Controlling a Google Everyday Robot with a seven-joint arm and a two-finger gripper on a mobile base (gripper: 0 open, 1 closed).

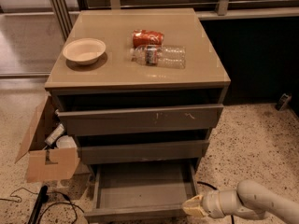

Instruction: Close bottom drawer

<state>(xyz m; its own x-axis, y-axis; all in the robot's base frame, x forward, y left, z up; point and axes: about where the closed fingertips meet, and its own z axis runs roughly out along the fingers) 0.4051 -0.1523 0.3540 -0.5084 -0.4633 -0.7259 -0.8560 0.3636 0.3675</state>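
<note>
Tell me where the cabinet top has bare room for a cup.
Bare: the front strip of the cabinet top, in front of the bowl and plastic bottle, and the back corners. Crowded: centre-right, where the bottle lies beside the red can. The gripper sits by the front right corner of the bottom drawer.
</note>
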